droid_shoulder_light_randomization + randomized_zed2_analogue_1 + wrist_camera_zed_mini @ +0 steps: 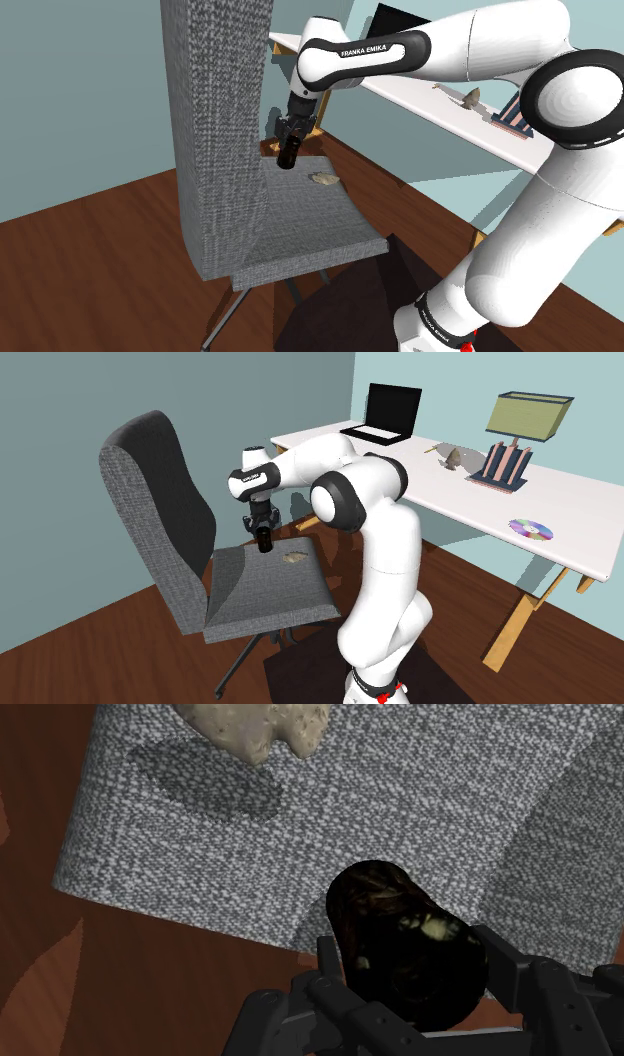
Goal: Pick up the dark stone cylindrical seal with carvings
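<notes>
A dark, nearly black cylindrical seal (405,944) with faint pale carved marks sits clasped between my two black fingers. My gripper (410,994) is shut on it. In the shoulder view the seal (288,153) hangs under the gripper (292,135), lifted clear above the grey fabric chair seat (310,225), close to the chair's backrest (215,120). The second exterior view shows the seal (263,539) held above the seat (260,592), with the gripper (262,524) pointing down.
A pale beige rock-like lump (323,179) lies on the chair seat beside the held seal, its edge also in the wrist view (255,726). A white desk (560,522) carries a laptop (385,412), a lamp (520,437) and a disc (531,530). Wooden floor surrounds the chair.
</notes>
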